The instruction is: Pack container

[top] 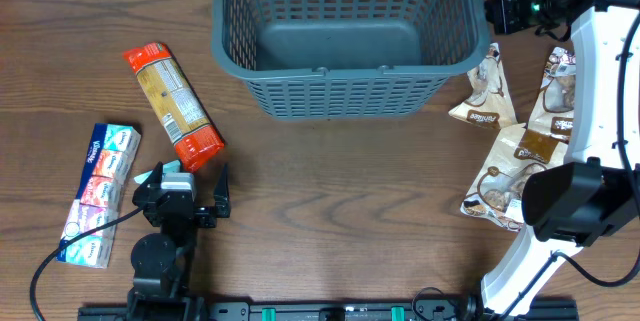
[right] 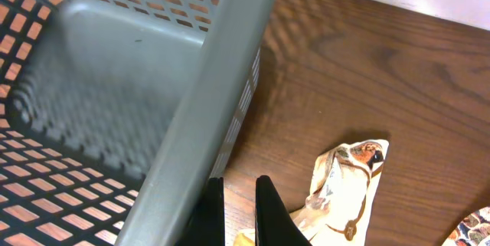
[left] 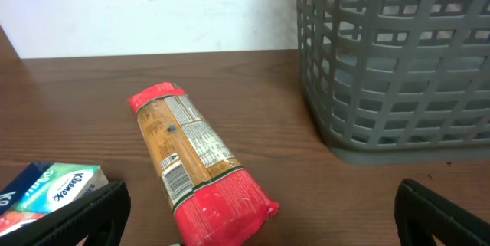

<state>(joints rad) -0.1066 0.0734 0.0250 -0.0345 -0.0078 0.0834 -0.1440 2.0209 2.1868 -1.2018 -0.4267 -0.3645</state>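
Observation:
The container, a dark grey slotted basket (top: 345,86), stands at the back middle of the table with nothing in it; it also shows in the left wrist view (left: 398,85) and the right wrist view (right: 207,100). An orange and red packet (top: 172,106) lies left of it. My left gripper (top: 190,183) is open wide, low over the table, with the packet's red end (left: 214,208) beyond and below its fingertips (left: 260,227), not touching. My right gripper (top: 497,9) hangs just outside the basket's right rim, its fingers (right: 240,208) almost together with nothing between them.
A pack of tissues (top: 100,193) lies at the left, beside my left gripper (left: 53,188). Several brown and white pouches (top: 485,91) lie right of the basket; one sits under my right gripper (right: 344,185). My right arm's white link (top: 600,81) crosses over them.

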